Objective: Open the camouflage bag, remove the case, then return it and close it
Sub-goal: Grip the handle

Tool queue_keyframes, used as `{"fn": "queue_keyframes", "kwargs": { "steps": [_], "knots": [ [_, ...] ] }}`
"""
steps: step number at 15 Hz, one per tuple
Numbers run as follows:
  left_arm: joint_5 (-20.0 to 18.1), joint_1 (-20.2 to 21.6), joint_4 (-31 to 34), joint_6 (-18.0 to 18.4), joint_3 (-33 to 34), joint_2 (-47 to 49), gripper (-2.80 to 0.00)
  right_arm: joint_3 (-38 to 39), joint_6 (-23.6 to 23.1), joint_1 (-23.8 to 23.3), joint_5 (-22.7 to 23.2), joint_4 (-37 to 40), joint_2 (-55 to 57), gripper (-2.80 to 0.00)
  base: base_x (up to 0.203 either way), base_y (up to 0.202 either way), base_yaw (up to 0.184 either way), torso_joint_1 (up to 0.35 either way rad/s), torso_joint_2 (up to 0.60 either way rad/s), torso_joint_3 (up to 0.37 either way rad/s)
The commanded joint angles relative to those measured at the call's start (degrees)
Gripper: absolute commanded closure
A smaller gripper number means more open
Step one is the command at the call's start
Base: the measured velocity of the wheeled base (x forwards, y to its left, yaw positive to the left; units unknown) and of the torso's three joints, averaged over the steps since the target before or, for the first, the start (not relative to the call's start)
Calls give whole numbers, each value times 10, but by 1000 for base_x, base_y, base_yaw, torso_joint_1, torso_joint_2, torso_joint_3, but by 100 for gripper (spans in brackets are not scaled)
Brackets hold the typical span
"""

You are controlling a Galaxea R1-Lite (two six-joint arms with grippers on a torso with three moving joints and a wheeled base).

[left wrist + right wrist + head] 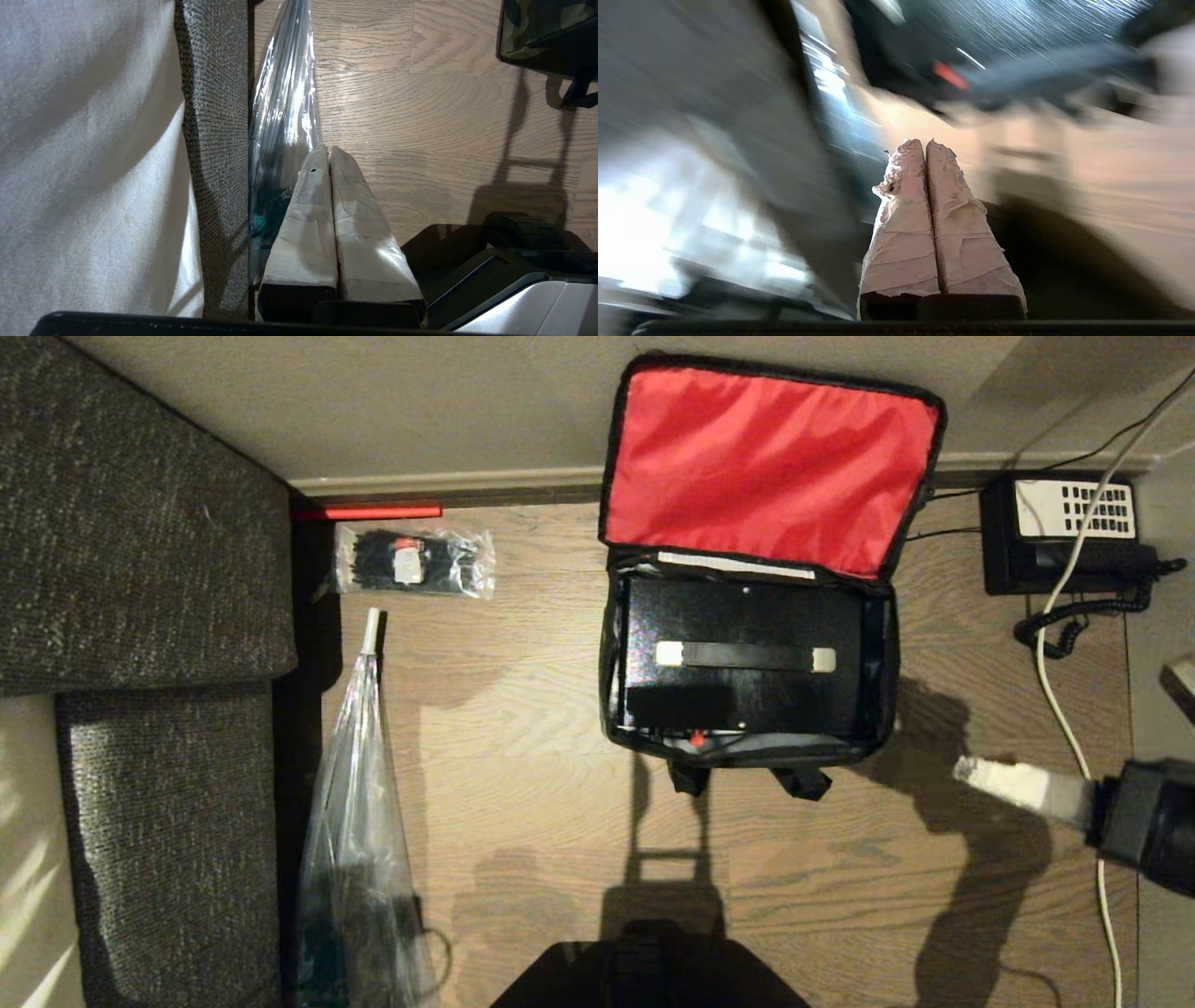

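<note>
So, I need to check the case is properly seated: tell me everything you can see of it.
The case is flat, black and rectangular with a slightly glossy top, crossed by a dark strap with pale ends. A small red spot shows at its near edge. It lies level inside the open camouflage bag, nearly filling it, below the raised red lid. No gripper touches it.

Bare wooden floor (541,784) lies open in front of the camouflage bag (747,747) and to its left. The raised red lid (770,467) blocks the rear, leaning on the wall. Sofa (140,569) and clear plastic bag (359,821) border the left; telephone (1060,537) and white cable (1064,709) crowd the right, near the right pincer (971,772).
</note>
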Motion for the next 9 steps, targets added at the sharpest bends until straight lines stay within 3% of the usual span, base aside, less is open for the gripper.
{"fn": "queue_keyframes", "kwargs": {
  "steps": [1,6,9],
  "knots": [
    [0,0,0,0,0,-1,0,82,-120,1,-38,15,-109,0,0,0,0,0,0,0],
    [0,0,0,0,0,-1,0,198,-236,15,-124,150,-359,0,0,0,0,0,0,0],
    [0,-1,0,0,0,-1,0,200,-260,27,-174,261,-474,0,0,0,0,0,0,0]
  ]
}}
